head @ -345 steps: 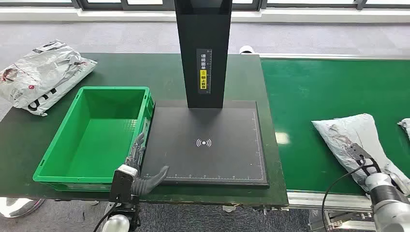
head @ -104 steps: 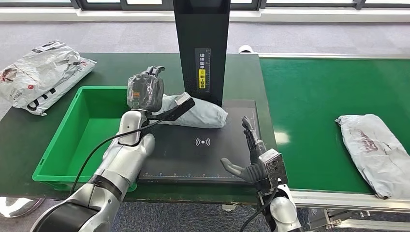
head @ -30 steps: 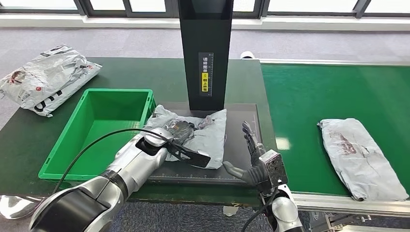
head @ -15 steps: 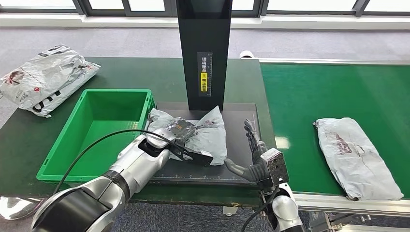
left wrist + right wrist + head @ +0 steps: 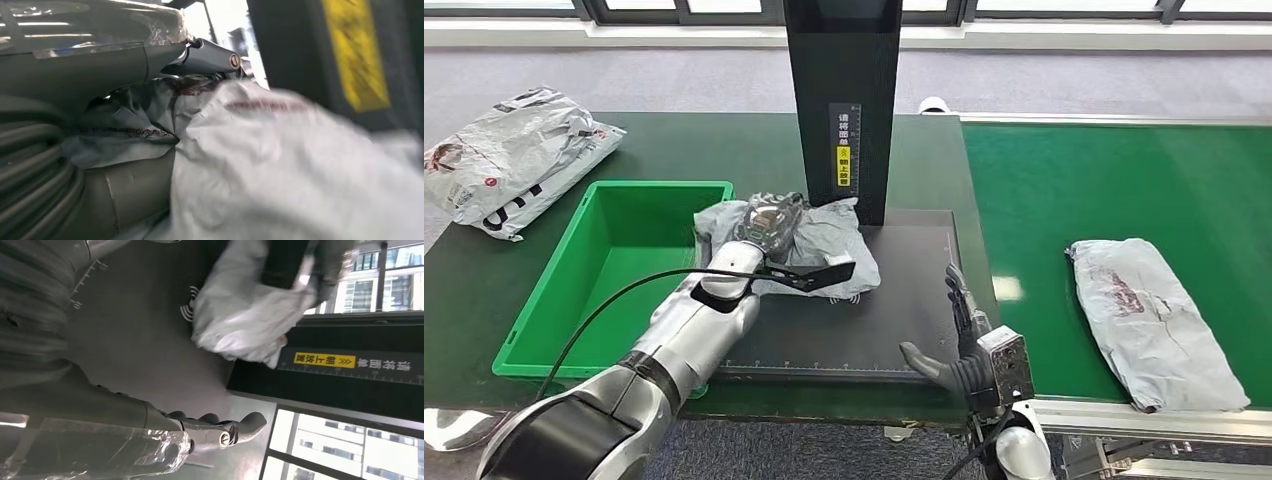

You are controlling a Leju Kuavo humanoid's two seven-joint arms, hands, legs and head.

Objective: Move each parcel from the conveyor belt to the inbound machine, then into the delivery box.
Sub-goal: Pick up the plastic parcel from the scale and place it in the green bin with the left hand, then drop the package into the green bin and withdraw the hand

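My left hand [image 5: 767, 226] grips a crumpled grey parcel [image 5: 829, 250] and holds it above the rear left part of the inbound machine's black plate [image 5: 874, 325], close to the green delivery box [image 5: 574, 300]. In the left wrist view the parcel [image 5: 280, 170] bulges right in front of the hand [image 5: 125, 60]. My right hand [image 5: 969, 345] stands open with fingers spread at the plate's front right corner, holding nothing. From the right wrist the parcel [image 5: 245, 325] hangs over the plate [image 5: 140, 345], beyond the right hand [image 5: 210, 432]. A second grey parcel [image 5: 1149, 320] lies on the green conveyor belt [image 5: 1084, 170].
The machine's black column [image 5: 839, 100] rises just behind the held parcel. A heap of white and grey bags [image 5: 514, 155] lies on the table's far left. The delivery box has nothing in it. The conveyor's metal edge [image 5: 1124, 412] runs along the front right.
My left hand has raised the parcel off the plate and carried it back and to the left, towards the box. The right hand has risen, moved left from the belt and opened. The belt parcel has crept left.
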